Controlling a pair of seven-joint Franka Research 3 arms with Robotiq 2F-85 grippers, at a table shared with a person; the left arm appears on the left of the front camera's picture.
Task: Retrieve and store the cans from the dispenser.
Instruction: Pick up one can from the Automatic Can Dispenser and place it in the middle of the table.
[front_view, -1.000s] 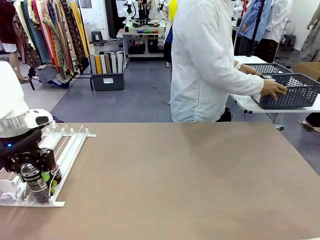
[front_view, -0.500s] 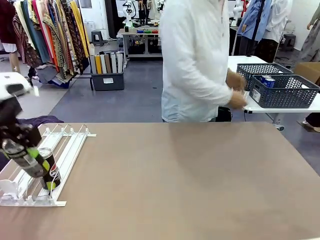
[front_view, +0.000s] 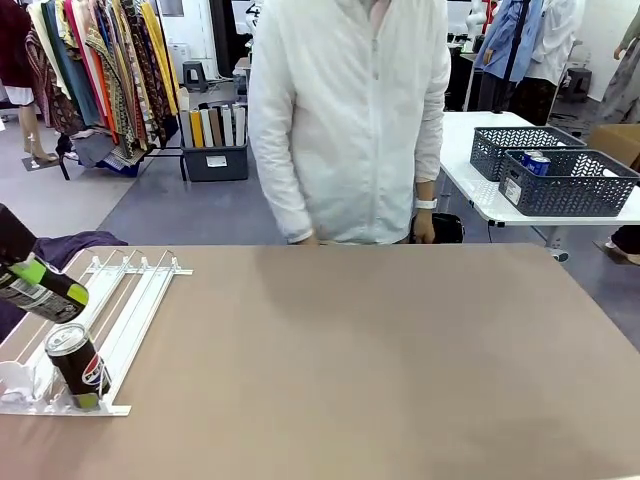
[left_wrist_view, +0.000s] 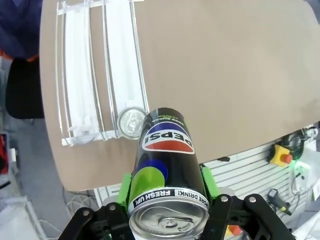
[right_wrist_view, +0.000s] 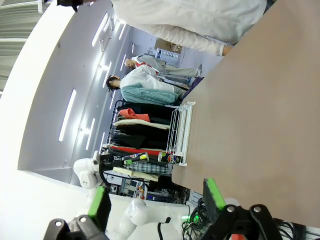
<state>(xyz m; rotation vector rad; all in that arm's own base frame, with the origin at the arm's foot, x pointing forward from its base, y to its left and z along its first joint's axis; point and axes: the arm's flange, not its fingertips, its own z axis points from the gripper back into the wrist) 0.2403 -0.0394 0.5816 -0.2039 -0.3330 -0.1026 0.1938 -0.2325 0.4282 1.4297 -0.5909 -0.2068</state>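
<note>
My left gripper (front_view: 30, 285) hangs at the picture's far left, shut on a black Pepsi can (front_view: 42, 297) held tilted above the white dispenser (front_view: 130, 290). The left wrist view has that can (left_wrist_view: 167, 145) clamped between the green pads of the left gripper (left_wrist_view: 167, 192), silver top toward the camera. A second black can (front_view: 78, 367) stands upright at the dispenser's near stop, its silver top (left_wrist_view: 131, 121) visible below in the dispenser (left_wrist_view: 95, 75). My right gripper (right_wrist_view: 156, 197) is open in the air and holds nothing; far off lies the dispenser (right_wrist_view: 181, 132).
A person in a white shirt (front_view: 350, 120) stands at the table's far edge, hands near it. Behind on the right, two dark lattice baskets (front_view: 570, 180) sit on a white side table, one holding a blue can (front_view: 535, 160). The brown tabletop (front_view: 380, 350) stretches right of the dispenser.
My left gripper has lifted its can up and leftward out of the dispenser. A second can now stands at the near stop. The person has turned from the baskets to the table.
</note>
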